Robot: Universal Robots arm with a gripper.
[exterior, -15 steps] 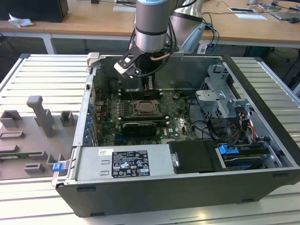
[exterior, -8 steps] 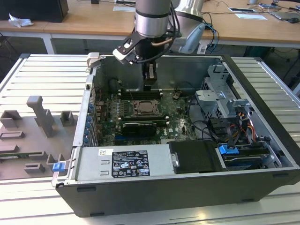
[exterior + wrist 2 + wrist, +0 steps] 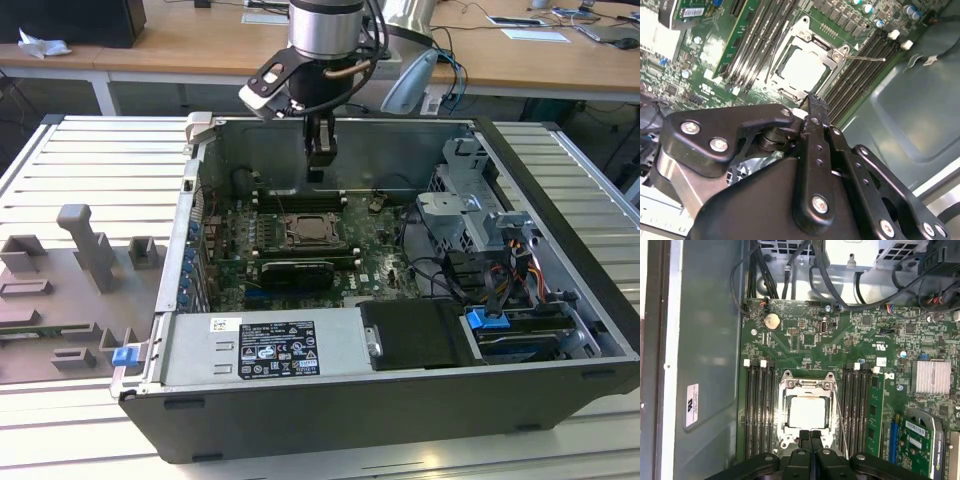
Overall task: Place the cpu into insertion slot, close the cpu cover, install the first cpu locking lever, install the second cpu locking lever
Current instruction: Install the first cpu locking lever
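The cpu (image 3: 807, 412) lies flat in the insertion slot (image 3: 829, 441) directly beneath the gripper (image 3: 810, 436). Its pale top shows through the window of the cpu cover (image 3: 807, 386), which appears folded down over it. The gripper's fingers are pressed together with nothing between them, hanging above the socket's edge and clear of it.

A thin wire locking lever (image 3: 840, 415) runs along the socket's side, just off the fingertips. It looks unlatched, though I cannot tell for sure.

The risk, as I judge it, is that closed tips pushing a springy wire slip off it and strike the chip's lid or the cover. The lever could also skid sideways into the memory slots (image 3: 857, 410) crowding both flanks of the socket.

Farther from the gripper sit the graphics card (image 3: 297, 272) and loose cables (image 3: 440, 270). The case wall (image 3: 705, 365) stands close on one side of the gripper, narrowing the approach.
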